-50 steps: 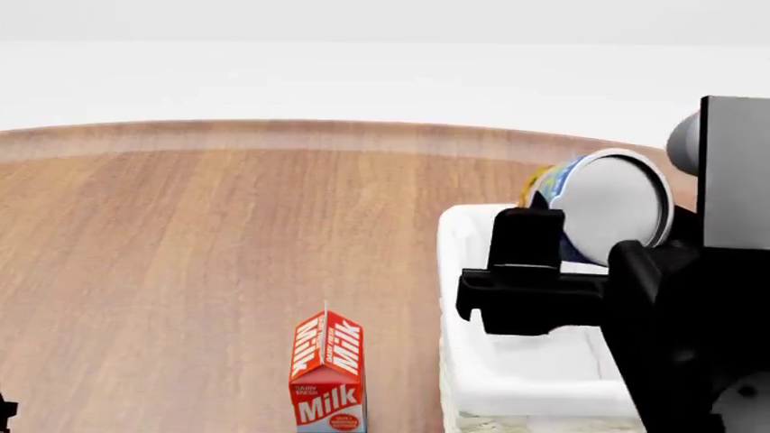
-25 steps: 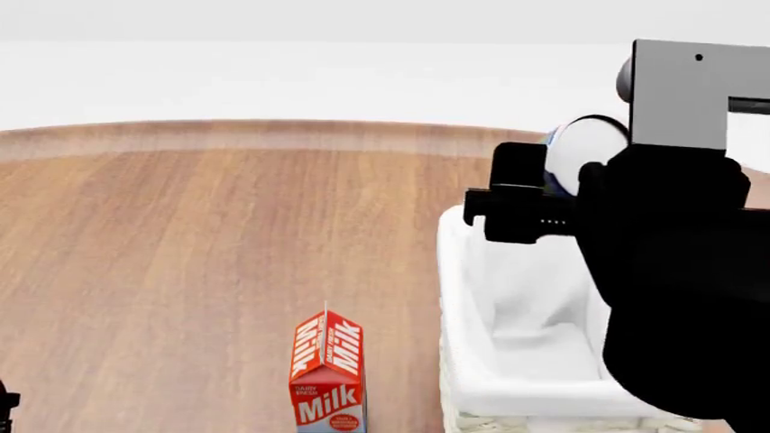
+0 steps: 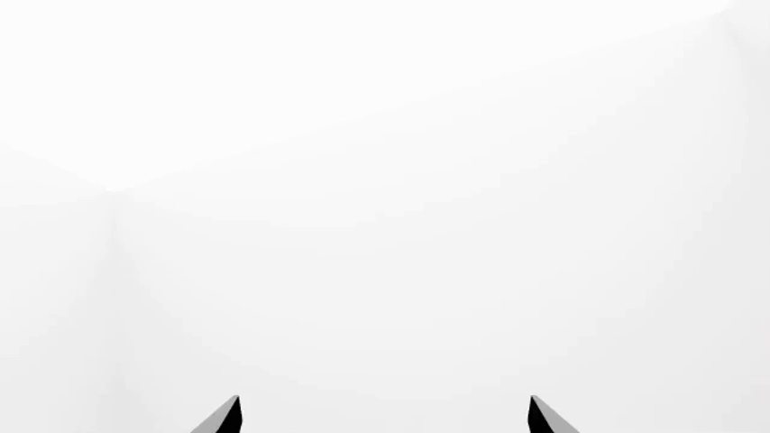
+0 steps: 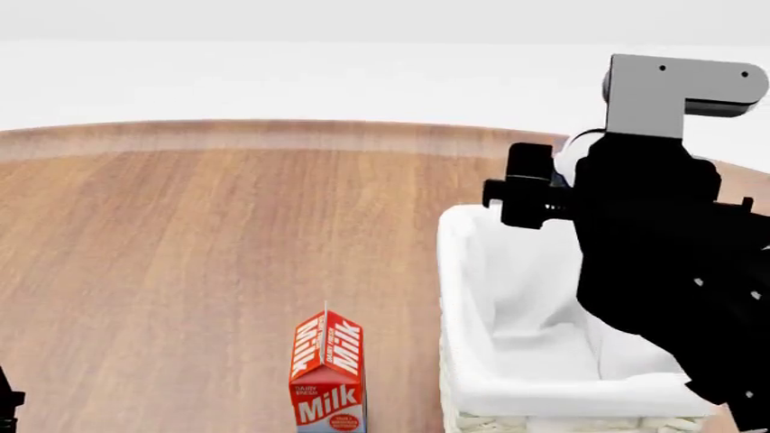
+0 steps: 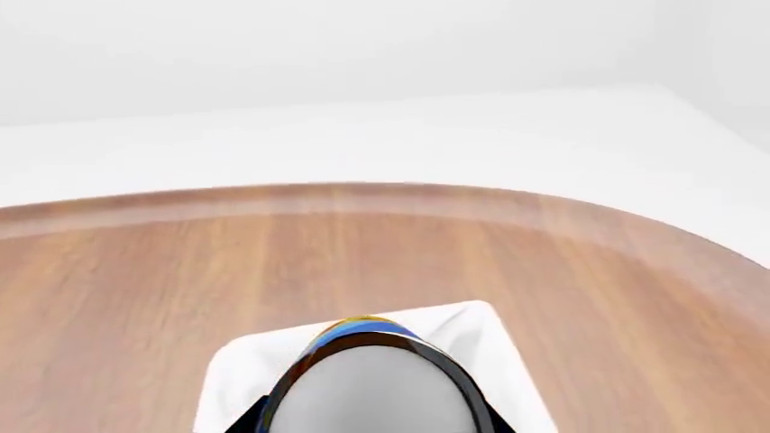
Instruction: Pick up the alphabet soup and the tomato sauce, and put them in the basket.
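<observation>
The alphabet soup (image 5: 371,383) shows its pale top at the bottom middle of the right wrist view, and a strip of blue and orange label shows at its far edge. My right gripper (image 4: 556,180) is shut on it, above the far end of the basket (image 4: 463,298). In the head view only a sliver of the alphabet soup (image 4: 582,141) shows behind the black arm. The basket (image 5: 484,336), with its white lining, lies under the can. My left gripper (image 3: 382,417) is open and faces blank white. The tomato sauce is out of view.
A red milk carton (image 4: 327,372) stands upright on the wooden table (image 4: 180,253), left of the basket's near corner. The table's curved far edge (image 5: 361,194) runs behind the basket. A black part of my left arm (image 4: 7,404) shows at the lower left.
My right arm has moved away from the head camera and swung back over the basket's far end with the can, which is now mostly hidden behind the arm in the head view. The milk carton has not moved.
</observation>
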